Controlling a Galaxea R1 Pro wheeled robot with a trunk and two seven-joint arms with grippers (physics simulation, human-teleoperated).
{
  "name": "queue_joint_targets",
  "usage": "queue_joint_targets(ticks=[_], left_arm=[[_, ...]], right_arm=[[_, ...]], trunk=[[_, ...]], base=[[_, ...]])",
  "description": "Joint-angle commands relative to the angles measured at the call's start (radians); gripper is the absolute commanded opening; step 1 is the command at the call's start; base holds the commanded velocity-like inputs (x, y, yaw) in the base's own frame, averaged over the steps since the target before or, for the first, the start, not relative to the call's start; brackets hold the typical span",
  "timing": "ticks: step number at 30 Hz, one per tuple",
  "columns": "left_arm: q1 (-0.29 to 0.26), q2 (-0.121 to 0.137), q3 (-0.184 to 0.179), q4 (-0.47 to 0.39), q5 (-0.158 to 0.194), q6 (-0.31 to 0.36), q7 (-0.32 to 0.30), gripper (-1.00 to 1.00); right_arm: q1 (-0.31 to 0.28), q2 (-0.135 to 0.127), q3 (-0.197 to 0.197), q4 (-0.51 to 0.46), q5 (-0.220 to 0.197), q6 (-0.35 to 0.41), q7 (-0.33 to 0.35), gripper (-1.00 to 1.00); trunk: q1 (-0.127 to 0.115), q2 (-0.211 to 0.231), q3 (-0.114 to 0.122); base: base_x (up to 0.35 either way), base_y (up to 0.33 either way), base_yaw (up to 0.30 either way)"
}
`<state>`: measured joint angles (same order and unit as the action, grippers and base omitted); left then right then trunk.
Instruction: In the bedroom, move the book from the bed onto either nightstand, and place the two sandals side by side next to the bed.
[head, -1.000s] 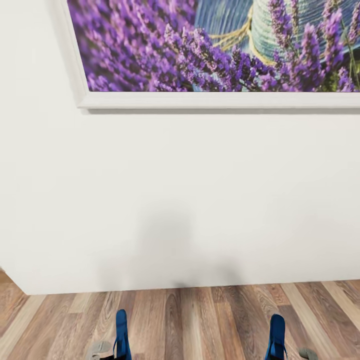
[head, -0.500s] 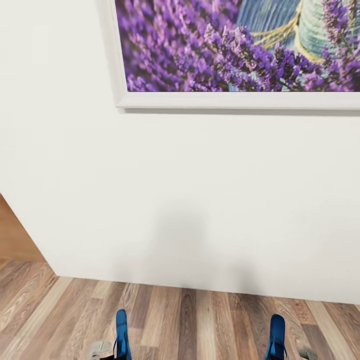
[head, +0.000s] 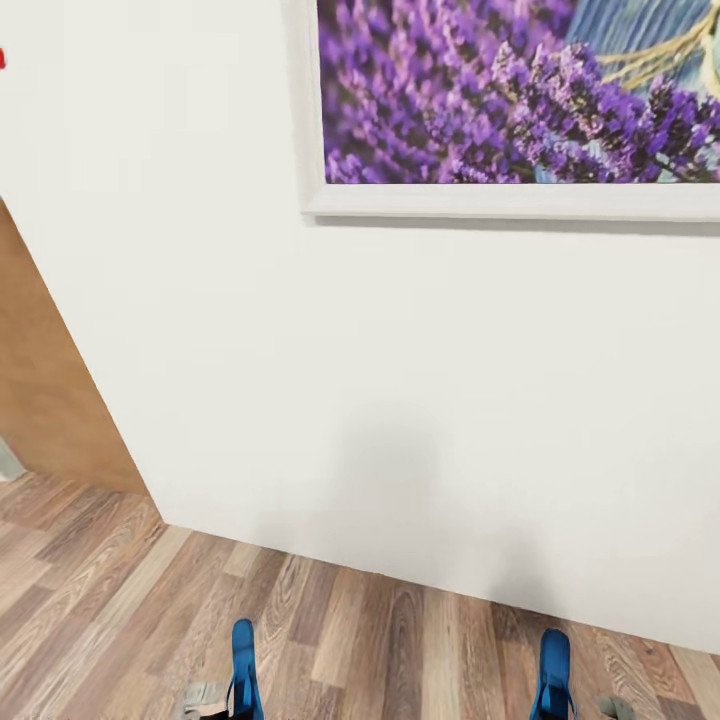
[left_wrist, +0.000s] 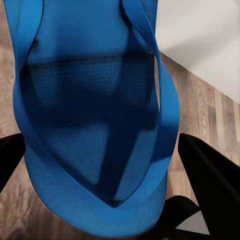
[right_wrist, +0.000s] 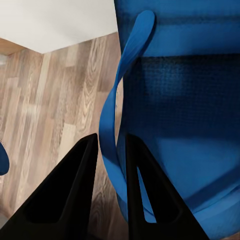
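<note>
Close against a white bedroom wall (head: 400, 400), under the white-framed purple lavender picture (head: 520, 100), the robot carries one bright blue flat flip-flop sandal in each arm above the wood-plank floor (head: 120, 600). In the head view the two sandals rise from the lower edge, the left one (head: 243, 670) and the right one (head: 554, 675), well apart from each other. A brown wooden panel (head: 50, 400), probably a door, stands at the wall's left end, and a small red mark (head: 2, 58) sits at the head view's left edge, too small to identify.

In the left wrist view, the left gripper (left_wrist: 100, 170) has its black fingers (left_wrist: 210, 170) on either side of the blue sole (left_wrist: 90, 100), apparently clamped across it. In the right wrist view, the right gripper (right_wrist: 107, 180) has its two black fingers (right_wrist: 65, 200) drawn close together, pinching the thin blue thong strap (right_wrist: 120, 100) of its sandal (right_wrist: 185, 100).

The step in hand looks like the carry: both sandals are lifted and the robot is travelling with them. The next move calls for facing the bed, lowering both arms to the floor beside it and bringing the sandals together, parallel, before releasing. The book's move cannot be judged from here.

No brand, label or readable writing appears anywhere.
</note>
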<state>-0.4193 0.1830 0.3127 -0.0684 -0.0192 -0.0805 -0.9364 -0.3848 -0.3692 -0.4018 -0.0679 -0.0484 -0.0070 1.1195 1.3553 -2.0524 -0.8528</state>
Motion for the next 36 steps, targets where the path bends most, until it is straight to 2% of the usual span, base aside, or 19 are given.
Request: queue_joint_targets(ticks=[1,36], left_arm=[[-0.001,0.0,0.0,0.004,-0.002,-0.008,-0.001,-1.0],[-0.001,0.0,0.0,0.018,-0.002,-0.009,0.001,-1.0]], right_arm=[[0.0,0.0,0.001,0.0,-0.007,0.001,0.005,-1.0],[0.0,0.0,0.001,0.0,-0.007,0.001,0.005,-1.0]], trunk=[[0.0,0.0,-0.001],[0.0,0.0,-0.001]], base=[[0.0,0.0,0.288],[0.0,0.0,0.288]])
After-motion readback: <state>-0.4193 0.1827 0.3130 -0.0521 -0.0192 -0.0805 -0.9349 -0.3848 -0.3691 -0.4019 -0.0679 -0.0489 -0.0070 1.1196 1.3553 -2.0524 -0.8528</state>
